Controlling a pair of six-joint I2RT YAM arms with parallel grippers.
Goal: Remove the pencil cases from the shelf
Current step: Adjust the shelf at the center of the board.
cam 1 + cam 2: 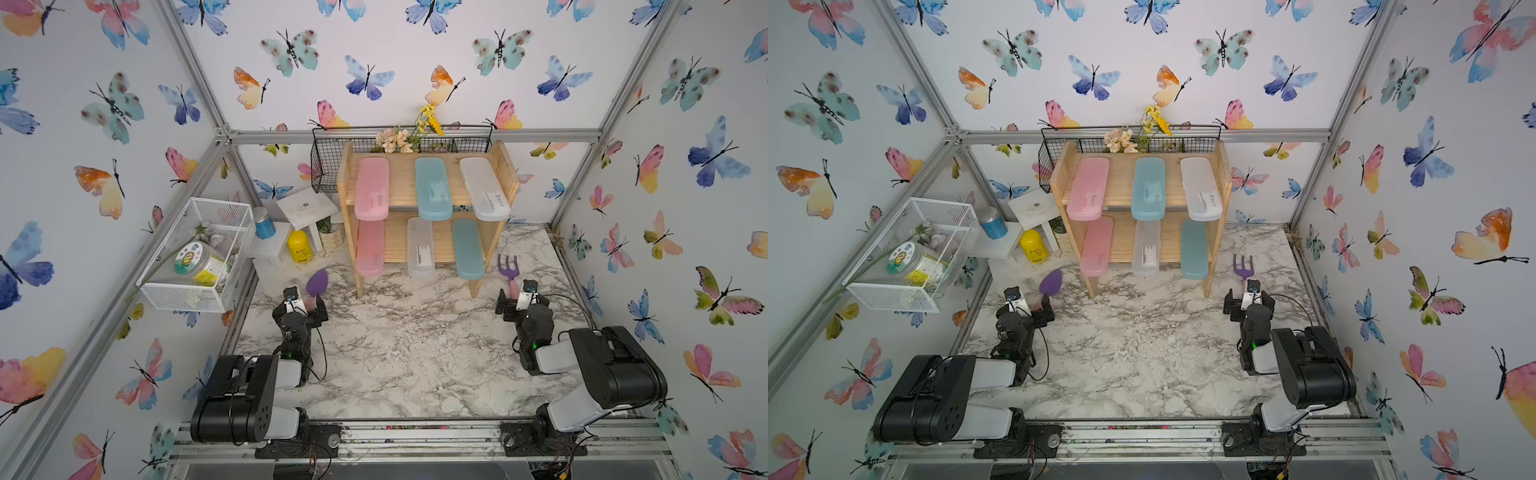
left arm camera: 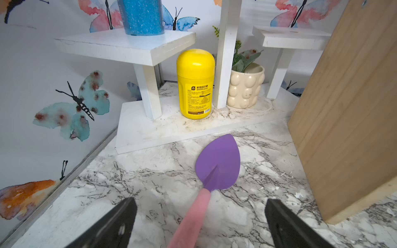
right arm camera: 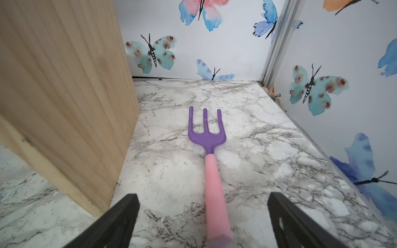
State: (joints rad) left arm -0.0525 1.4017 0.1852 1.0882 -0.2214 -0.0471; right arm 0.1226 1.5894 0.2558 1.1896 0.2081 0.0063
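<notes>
Pencil cases (image 1: 372,188) are all sitting on the pine shelf (image 1: 508,174), none lifted yet: three on the upper tier, pink, teal (image 1: 433,189) and frosted clear (image 1: 484,188) from left to right, and three on the lower tier, pink (image 1: 370,248), frosted clear (image 1: 420,247) and teal (image 1: 468,248). Each is lying flat with its long axis running from the back of the shelf toward me, the near rounded end overhanging the board's front edge. My left fingers (image 2: 199,223) are standing released and wide, holding nothing, with the pink handle of the purple trowel (image 2: 218,163) lying below them on the tabletop (image 1: 407,349); the shelf's left side panel is just beside them, so the pink cases are lying ahead and inward of that hand. My right fingers (image 3: 204,221) are likewise spread and empty, held above the handle of the purple fork (image 3: 206,133), with the shelf's right panel close by; I judge this arm nearer the clear upper and teal lower cases. Marbled tabletop in front of the shelf is lying bare between my arms, giving room to set cases down. Butterfly-papered walls are closing in the sides and back.
</notes>
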